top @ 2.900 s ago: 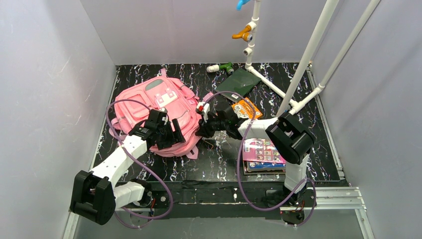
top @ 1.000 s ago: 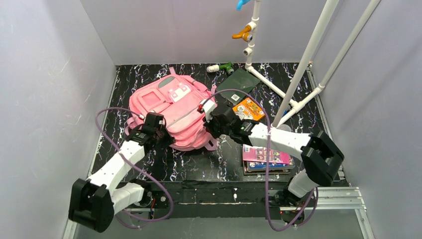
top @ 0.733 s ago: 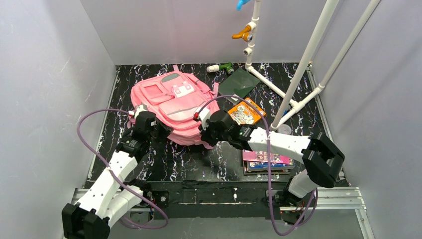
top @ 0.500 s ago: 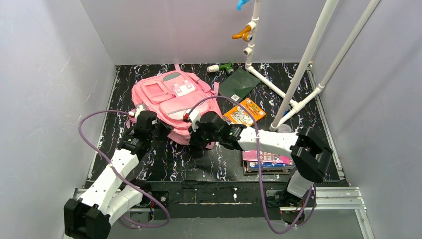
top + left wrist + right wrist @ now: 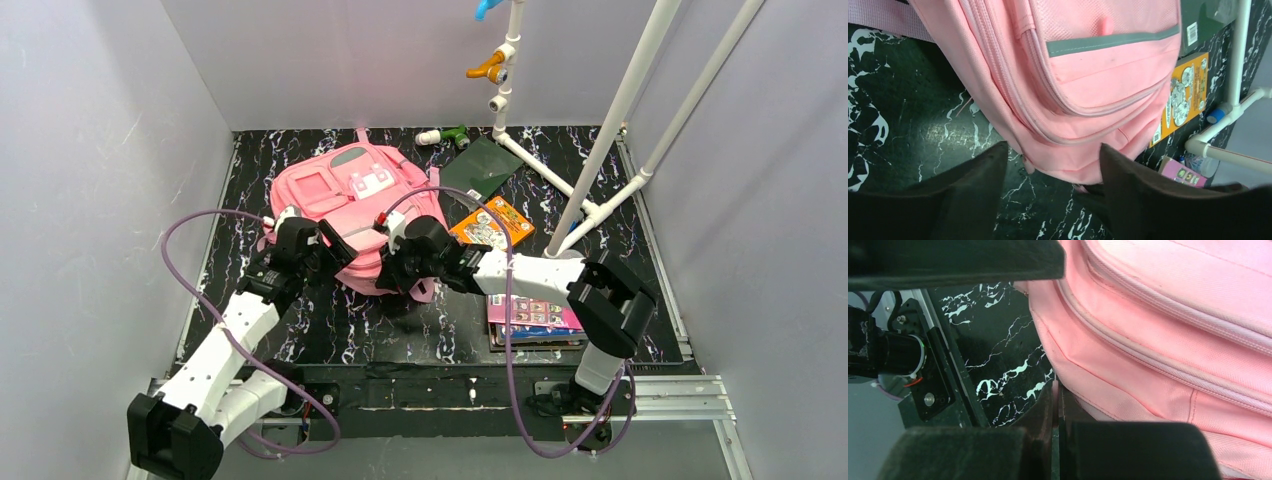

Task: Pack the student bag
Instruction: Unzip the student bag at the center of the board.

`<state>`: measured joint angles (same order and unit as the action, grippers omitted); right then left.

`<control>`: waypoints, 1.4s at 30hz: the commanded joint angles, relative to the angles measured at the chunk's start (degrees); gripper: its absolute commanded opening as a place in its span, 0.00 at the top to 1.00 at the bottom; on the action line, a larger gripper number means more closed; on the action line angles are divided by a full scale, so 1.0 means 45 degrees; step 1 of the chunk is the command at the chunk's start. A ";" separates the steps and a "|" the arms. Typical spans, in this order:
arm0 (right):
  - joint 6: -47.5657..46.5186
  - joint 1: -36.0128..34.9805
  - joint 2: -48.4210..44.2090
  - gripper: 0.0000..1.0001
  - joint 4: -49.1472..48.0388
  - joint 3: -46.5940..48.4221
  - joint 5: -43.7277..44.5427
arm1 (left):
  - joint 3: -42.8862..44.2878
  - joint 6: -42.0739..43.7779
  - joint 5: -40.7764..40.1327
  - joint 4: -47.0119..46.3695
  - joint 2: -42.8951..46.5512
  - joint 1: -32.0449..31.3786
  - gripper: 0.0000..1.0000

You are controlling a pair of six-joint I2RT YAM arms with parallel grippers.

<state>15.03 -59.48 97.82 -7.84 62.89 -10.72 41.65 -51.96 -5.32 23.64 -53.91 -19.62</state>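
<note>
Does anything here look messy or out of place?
Nothing is spilled or broken, but it is untidy. The pink student bag lies crooked, the zips in view shut, while an orange booklet, a dark green folder and a stack of books lie scattered at odd angles to its right, none packed.

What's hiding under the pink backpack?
The black marbled table shows around the student bag. The bag covers whatever lies beneath it. A dark green book and an orange booklet lie beside it, partly out of sight.
</note>
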 commanded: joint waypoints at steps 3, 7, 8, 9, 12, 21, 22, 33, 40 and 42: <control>0.1382 0.0464 0.0210 0.99 -0.1208 0.0063 -0.1788 | 0.0362 0.1050 -0.0300 0.2116 0.1477 -0.0022 0.16; 0.2241 0.0463 0.0378 0.99 -0.1753 -0.0212 -0.2235 | 0.0384 0.1450 0.0680 0.2386 0.1925 -0.0027 0.12; 0.2407 0.0465 0.0389 0.98 -0.1764 -0.0266 -0.2200 | 0.0382 0.1435 0.1086 0.2433 0.1878 -0.0017 0.13; 0.2569 0.0465 0.0374 0.97 -0.1865 -0.0348 -0.2139 | 0.0319 0.1363 0.1835 0.2407 0.1823 -0.0018 0.16; 0.3102 0.0484 0.0366 0.92 -0.2106 -0.0564 -0.2091 | 0.0085 0.1183 0.3124 0.2288 0.1684 -0.0016 0.21; 0.4220 0.0767 0.1311 0.94 -0.2785 -0.0547 -0.3448 | 0.0017 0.0931 0.4489 0.2489 0.1487 -0.0031 0.17; 0.4222 0.0810 0.1258 0.95 -0.2848 -0.0630 -0.3425 | 0.0029 0.0973 0.4123 0.2492 0.1669 -0.0018 0.17; 0.1706 0.2456 0.0869 0.99 0.1128 0.0700 -0.2784 | 0.2649 0.3014 -0.0795 0.4083 -0.0104 0.0772 0.02; 0.0960 0.2496 0.0834 0.99 0.2083 0.1478 -0.2669 | 0.3256 0.2676 0.2306 0.1453 -0.2854 0.2973 0.02; 0.0780 0.2511 0.0850 0.99 0.2286 0.1647 -0.2582 | 0.3636 0.2996 0.2399 0.1022 -0.3829 0.3059 0.02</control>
<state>22.06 -48.42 103.74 -0.43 66.46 -23.77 54.26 -40.25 0.16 34.17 -65.17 -7.09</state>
